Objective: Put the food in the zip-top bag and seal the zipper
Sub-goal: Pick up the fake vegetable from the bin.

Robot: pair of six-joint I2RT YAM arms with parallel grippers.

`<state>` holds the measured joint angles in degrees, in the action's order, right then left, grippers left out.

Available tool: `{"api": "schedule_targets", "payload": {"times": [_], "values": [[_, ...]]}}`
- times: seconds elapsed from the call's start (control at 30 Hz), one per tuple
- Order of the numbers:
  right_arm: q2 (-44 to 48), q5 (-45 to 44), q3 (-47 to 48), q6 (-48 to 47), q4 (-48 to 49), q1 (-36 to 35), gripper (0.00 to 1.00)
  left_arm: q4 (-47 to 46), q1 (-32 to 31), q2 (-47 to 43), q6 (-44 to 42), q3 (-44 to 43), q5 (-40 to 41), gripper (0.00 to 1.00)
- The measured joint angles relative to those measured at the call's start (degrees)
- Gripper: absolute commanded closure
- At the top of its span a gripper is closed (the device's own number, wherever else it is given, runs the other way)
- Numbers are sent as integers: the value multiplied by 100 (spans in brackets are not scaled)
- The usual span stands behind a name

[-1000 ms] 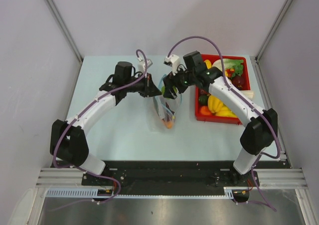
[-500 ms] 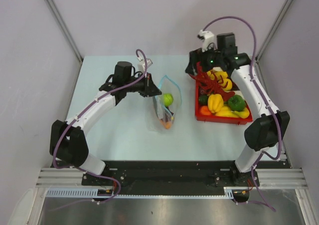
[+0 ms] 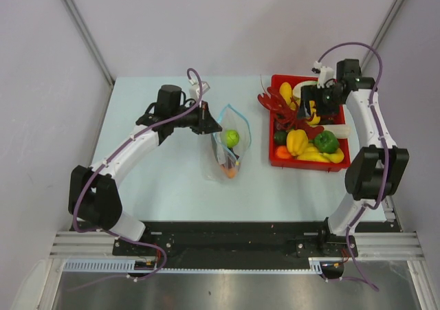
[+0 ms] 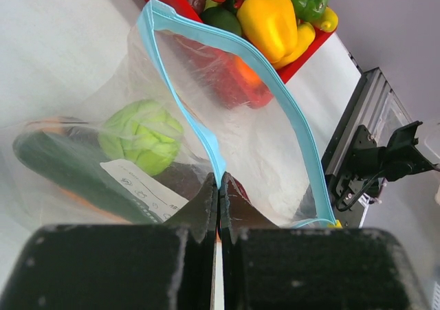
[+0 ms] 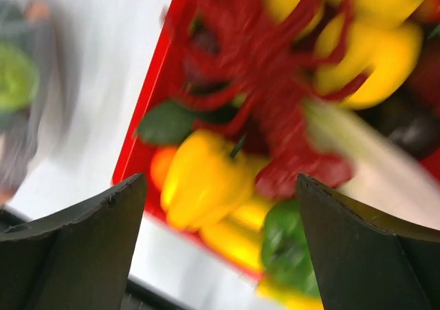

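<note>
Bag (image 3: 221,157) lies on counter (image 3: 158,165), mouth open, green fruit (image 3: 231,137) and cucumber (image 4: 58,167) inside. Left jaws are closed on zipper (image 4: 206,145). Right jaws stand open above tray (image 3: 271,152) of more food (image 3: 297,141).

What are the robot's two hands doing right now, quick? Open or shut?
Left gripper: shut, pinching the zipper edge of the zip-top bag.
Right gripper: open, holding nothing, above the red tray.

Nothing can be read. The white label patch (image 4: 141,186) on the clear floppy plastic zip-top bag (image 4: 271,152), just below the pale green round fruit (image 4: 141,135), carries small grey marks, too blurred to make out.
</note>
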<state>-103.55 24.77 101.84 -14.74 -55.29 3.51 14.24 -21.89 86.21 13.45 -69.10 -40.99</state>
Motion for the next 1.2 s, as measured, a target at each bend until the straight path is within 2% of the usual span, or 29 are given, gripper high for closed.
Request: {"api": "schedule_targets", "payload": {"times": [0.13,0.3,0.47,0.6,1.2], "values": [[767,-101,-933,13,-195,-363,0,-2,2,0,9,0,-33,100],[1198,-579,-1576,321,-74,-927,0,-2,2,0,9,17,-79,100],[1003,-1517,-1777,883,164,-1043,0,-4,2,-2,9,42,-79,100],[833,-1912,-1786,1169,306,-1082,0,-24,2,-76,11,181,-74,100],[157,-2146,-1803,1552,492,-1287,0,-35,7,-282,9,369,-11,100]]}}
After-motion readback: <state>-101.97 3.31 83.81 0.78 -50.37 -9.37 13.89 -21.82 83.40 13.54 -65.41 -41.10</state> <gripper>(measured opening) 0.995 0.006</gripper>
